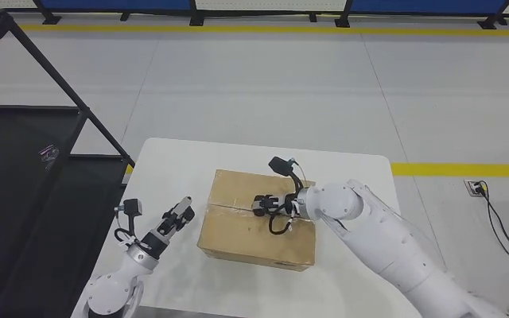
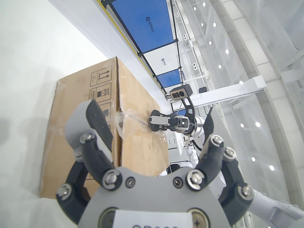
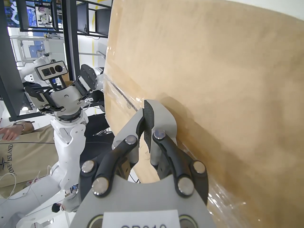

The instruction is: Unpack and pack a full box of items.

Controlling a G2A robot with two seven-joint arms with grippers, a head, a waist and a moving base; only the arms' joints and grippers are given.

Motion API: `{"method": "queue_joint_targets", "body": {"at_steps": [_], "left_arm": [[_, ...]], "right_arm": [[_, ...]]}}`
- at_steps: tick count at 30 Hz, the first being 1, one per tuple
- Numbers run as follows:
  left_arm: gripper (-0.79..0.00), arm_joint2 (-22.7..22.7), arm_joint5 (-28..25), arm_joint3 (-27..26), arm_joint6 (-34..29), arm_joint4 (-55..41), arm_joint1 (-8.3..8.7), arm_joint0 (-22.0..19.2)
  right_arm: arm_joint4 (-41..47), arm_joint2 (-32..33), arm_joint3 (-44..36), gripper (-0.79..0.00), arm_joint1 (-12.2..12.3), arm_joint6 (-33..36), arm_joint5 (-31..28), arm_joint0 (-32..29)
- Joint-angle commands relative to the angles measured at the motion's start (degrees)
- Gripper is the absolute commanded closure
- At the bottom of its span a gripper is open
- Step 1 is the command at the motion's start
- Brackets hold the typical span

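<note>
Resting right gripper (image 1: 260,205) w/ fingers pinched together at taped seam (image 1: 231,208); closed brown cardboard box (image 1: 238,232) directly beneath it, on white table (image 1: 175,159). Left gripper (image 1: 184,212) spread wide, box end just ahead, not touching.

The box (image 1: 258,230) is matt brown cardboard with smooth faces. Clear glossy tape (image 1: 231,208) runs along its top seam and is crinkled and shiny at the box's 9 o'clock edge. The table (image 1: 175,159) is smooth, matt white. The left gripper (image 1: 184,210), at 9 o'clock of the box, has a dull grey metal base plate (image 2: 152,191), shiny screw heads (image 2: 110,179), black plastic links (image 2: 95,157) and finely dimpled black pads (image 2: 96,117). The right gripper (image 3: 147,110) is built alike, with rough black pads. The arm shells (image 1: 382,230) are glossy white plastic.
</note>
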Motion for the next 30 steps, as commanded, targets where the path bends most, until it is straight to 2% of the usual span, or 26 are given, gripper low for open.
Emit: {"method": "queue_joint_targets", "body": {"at_steps": [1, 11, 15, 20, 30], "left_arm": [[-0.785, 0.75, 0.29, 0.38, -0.11, 0.70, -0.04, -0.33], [-0.785, 3.39, 0.84, 1.12, 0.81, 2.86, -0.26, -1.30], [-0.785, 3.51, 0.96, 0.86, 0.89, 3.00, -0.24, -1.27], [-0.785, 3.57, 1.00, 0.60, 0.96, 3.13, -0.21, -1.26], [-0.785, 4.37, 1.53, 0.48, 0.68, 3.50, -0.22, -2.11]], "right_arm": [[-0.20, -0.13, 0.01, 0.000, -0.08, 1.33, -0.15, -0.23], [-1.92, -0.82, 0.31, 0.000, -0.81, 4.54, 0.14, -0.61], [-3.57, 0.70, -0.78, 0.000, -0.24, 4.25, 0.45, -1.75], [-5.46, 5.69, -5.02, 0.000, 1.87, 3.42, 0.73, -5.97], [-9.75, 19.57, -17.56, 0.000, 6.88, 1.73, 3.64, -19.37]]}}
